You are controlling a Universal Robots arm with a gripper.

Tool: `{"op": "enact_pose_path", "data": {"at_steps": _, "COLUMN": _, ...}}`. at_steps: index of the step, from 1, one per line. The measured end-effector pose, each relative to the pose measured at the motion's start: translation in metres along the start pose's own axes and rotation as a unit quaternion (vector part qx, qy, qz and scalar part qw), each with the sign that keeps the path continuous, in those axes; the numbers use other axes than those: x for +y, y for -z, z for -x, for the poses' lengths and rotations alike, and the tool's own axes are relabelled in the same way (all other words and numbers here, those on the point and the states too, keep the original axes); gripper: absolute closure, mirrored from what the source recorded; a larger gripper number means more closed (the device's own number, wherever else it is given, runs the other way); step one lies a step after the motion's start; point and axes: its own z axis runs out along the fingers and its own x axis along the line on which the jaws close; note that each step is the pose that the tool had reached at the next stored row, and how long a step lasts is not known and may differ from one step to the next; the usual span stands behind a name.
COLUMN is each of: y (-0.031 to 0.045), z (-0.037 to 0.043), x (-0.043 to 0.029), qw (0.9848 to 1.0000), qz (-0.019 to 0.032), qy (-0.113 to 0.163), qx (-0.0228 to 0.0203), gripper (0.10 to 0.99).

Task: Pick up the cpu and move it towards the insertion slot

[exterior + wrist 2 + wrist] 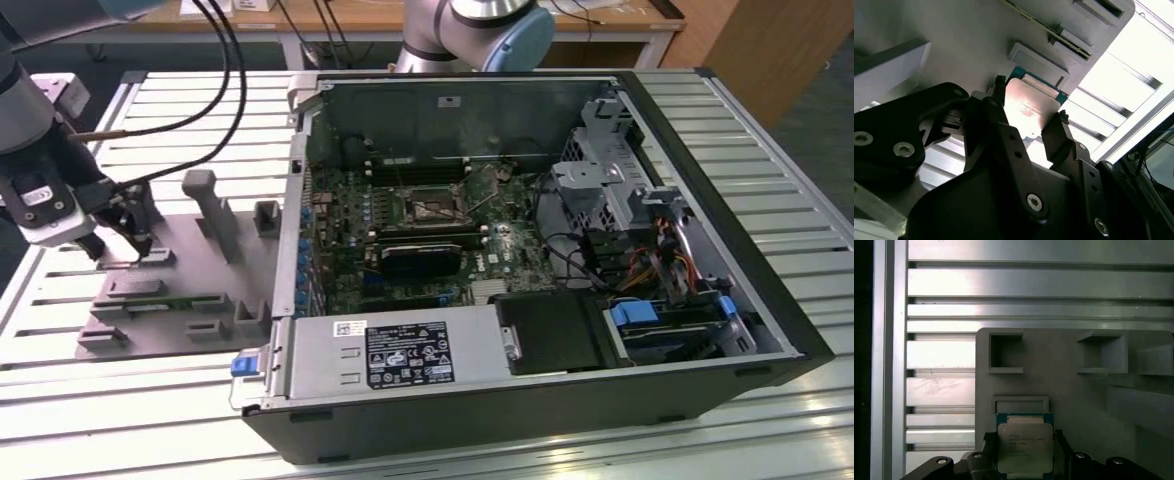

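Cpu [1025,447] at the grey plate [180,262], pinched in the gripper [118,245].
At the exterior view's left, low over the plate on the slatted table [80,400]; in both wrist views, closed only slightly with a finger [995,107] against each of two opposite cpu edges, silvery top up, just beside a raised grey block [1020,404]; lifted clear or resting, cannot tell. At the exterior view's middle, well apart, inside the open computer case [534,420]: the insertion slot [430,207], shiny frame, dark centre.

Slatted metal table [794,200], wooden desk [360,18] behind, wooden cabinet [761,60]
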Motion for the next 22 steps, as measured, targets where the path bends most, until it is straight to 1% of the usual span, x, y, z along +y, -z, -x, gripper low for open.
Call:
{"op": "enact_pose_path", "data": {"at_steps": 9, "y": 0.0299, "z": 0.001, "x": 0.0012, "qw": 1.0, "qz": 0.0, "qy": 0.0, "qx": 0.0, "gripper": 0.549}}
{"op": "enact_pose_path", "data": {"at_steps": 22, "y": 0.0792, "z": 0.0026, "x": 0.0031, "qw": 1.0, "qz": 0.0, "qy": 0.0, "qx": -0.0004, "gripper": 0.549}}
